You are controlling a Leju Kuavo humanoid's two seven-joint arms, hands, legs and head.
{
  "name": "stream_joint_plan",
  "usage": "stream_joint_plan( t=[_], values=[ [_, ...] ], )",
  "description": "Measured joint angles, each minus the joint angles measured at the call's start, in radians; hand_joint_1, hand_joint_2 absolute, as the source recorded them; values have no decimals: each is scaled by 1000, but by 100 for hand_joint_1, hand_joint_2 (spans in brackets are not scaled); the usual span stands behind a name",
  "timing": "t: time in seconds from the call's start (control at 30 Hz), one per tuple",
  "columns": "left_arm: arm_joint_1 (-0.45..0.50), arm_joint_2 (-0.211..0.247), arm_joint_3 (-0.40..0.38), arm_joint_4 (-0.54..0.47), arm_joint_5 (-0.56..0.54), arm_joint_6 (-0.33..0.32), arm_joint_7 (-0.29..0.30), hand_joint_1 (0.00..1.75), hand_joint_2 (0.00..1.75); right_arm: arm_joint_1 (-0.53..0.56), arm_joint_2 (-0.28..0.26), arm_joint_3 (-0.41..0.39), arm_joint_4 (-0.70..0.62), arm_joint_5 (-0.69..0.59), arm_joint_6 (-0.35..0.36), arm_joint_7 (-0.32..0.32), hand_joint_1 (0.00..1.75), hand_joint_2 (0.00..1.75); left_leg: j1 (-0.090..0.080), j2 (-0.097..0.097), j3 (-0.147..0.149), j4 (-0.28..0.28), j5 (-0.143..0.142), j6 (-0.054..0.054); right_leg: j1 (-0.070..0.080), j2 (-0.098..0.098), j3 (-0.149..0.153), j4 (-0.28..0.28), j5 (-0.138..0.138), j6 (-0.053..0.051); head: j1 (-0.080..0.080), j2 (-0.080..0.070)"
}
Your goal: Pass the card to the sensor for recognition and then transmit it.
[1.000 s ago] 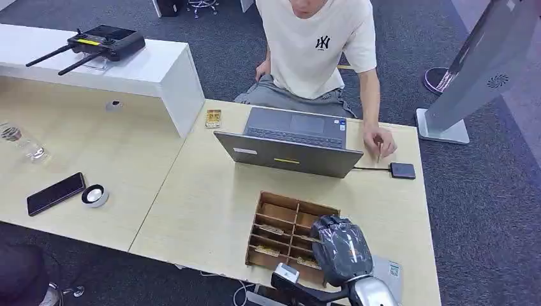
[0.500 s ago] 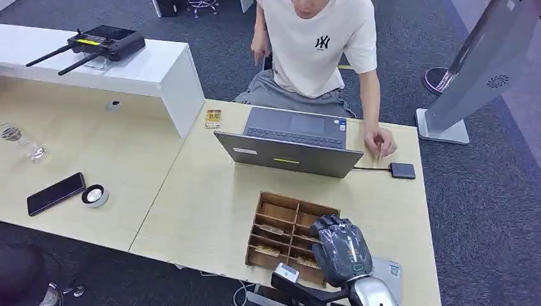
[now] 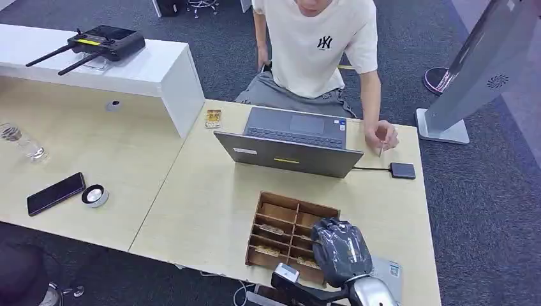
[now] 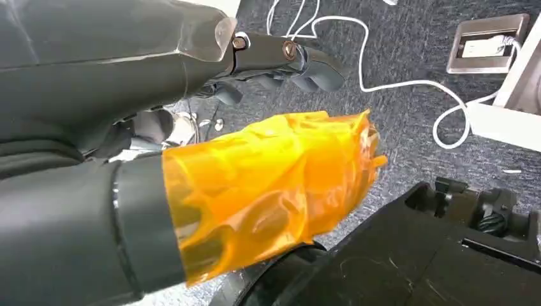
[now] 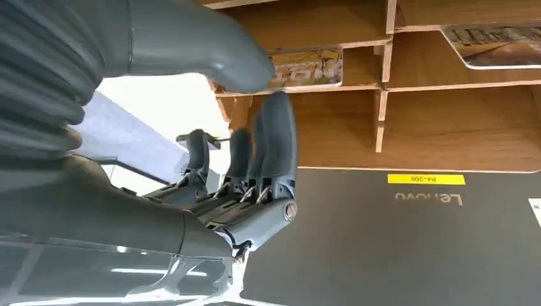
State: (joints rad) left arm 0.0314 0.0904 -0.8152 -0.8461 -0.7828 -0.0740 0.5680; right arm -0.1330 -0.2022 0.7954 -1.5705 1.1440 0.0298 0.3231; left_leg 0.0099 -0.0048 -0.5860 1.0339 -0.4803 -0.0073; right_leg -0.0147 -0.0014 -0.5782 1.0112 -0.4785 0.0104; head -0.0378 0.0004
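A wooden divided box (image 3: 275, 199) stands near the table's front edge, with cards (image 3: 270, 229) lying in some of its compartments. My right hand (image 3: 341, 252) hovers over the box's near right corner with nothing in it. In the right wrist view its thumb (image 5: 210, 57) and index fingertips almost meet above the compartments, close to a printed card (image 5: 306, 67). The small black card sensor (image 3: 402, 170) lies to the right of the laptop, wired to it. My left hand (image 4: 268, 172), its thumb wrapped in orange film, hangs empty over the floor.
A grey laptop (image 3: 290, 141) stands open beyond the box. A person sits behind it, one hand (image 3: 381, 137) resting near the sensor. A phone (image 3: 55, 193), a round puck (image 3: 94, 195) and a glass bottle (image 3: 19, 141) lie far left. A white shelf (image 3: 159, 70) carries a controller.
My right hand has shifted slightly back and down over the box's near right corner. The person's arm rose from the lap, and their hand near the sensor moved a little.
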Motion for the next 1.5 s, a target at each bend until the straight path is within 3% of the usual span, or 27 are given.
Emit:
stream_joint_plan(
  t=[0.23,0.4,0.43,0.9,1.3,1.5],
  values=[
    [-1,0,0,1,-5,-1,-6,0,0,-1,0,0,1,-2,3,0,101,175,0,0,0,0,0,0,0,0,0,0,0,0,0,0],
    [-1,0,0,1,-7,-2,-6,0,0,-2,0,0,2,-2,4,0,93,175,0,0,0,0,0,0,0,0,0,0,0,0,0,0],
    [-1,0,0,1,-9,-2,-8,0,0,-3,0,0,3,-2,6,0,84,175,0,0,0,0,0,0,0,0,0,0,0,0,0,0],
    [-5,-1,-1,8,-20,-6,-14,0,0,-8,0,0,5,-2,20,12,101,175,0,0,0,0,0,0,0,0,0,0,0,0,0,0],
    [-10,-2,-4,14,-28,-8,-18,0,0,-14,2,0,13,-3,34,16,94,175,0,0,0,0,0,0,0,0,0,0,0,0,0,0],
    [-14,-8,-7,19,-29,-8,-24,0,0,-16,2,0,14,-4,37,19,99,175,0,0,0,0,0,0,0,0,0,0,0,0,0,0]
  ],
)
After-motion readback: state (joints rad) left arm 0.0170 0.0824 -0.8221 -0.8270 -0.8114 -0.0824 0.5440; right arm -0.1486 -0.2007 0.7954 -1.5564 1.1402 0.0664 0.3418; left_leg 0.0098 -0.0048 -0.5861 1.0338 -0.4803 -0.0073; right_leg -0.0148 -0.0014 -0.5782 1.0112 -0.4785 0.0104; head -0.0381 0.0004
